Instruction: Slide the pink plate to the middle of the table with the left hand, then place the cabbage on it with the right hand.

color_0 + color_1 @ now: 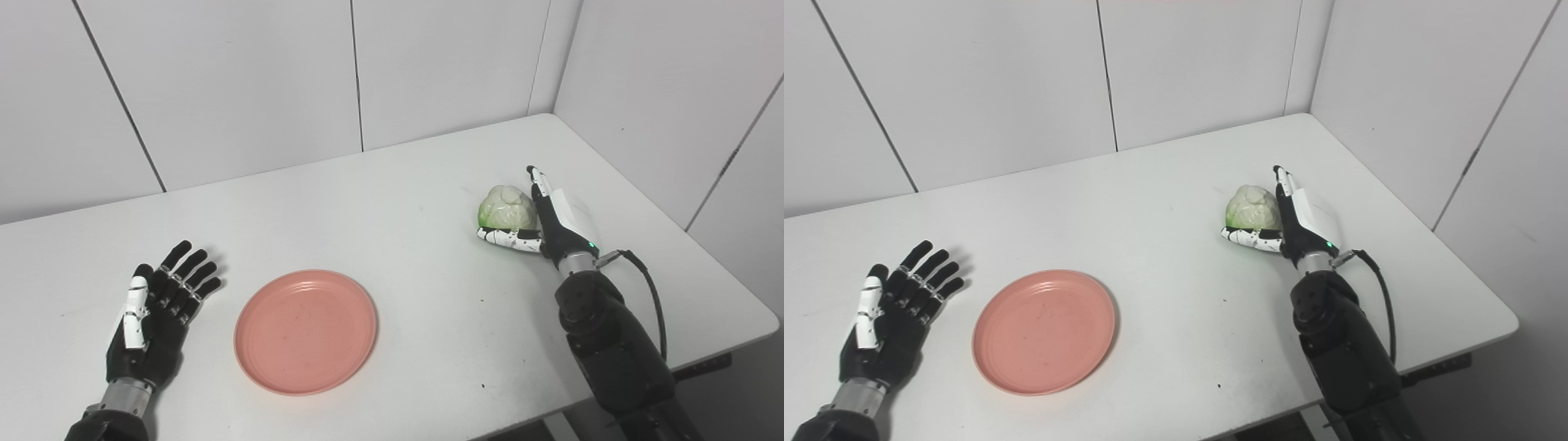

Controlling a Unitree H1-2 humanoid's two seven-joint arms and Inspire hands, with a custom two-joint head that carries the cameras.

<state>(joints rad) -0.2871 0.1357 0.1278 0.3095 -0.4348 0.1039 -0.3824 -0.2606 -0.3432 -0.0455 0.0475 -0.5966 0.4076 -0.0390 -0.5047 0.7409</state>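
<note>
Plate [305,331]: mid-tabletop, ready for cabbage.
Left hand [156,312]: spread, empty, beside plate.
Right hand [548,223]: cupping cabbage [507,209], grip possibly unfinished.

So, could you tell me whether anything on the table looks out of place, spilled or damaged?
Nothing stands out. The pink plate lies flat and unbroken, the cabbage rests whole against the right hand, and the left hand lies open beside the plate.
</note>
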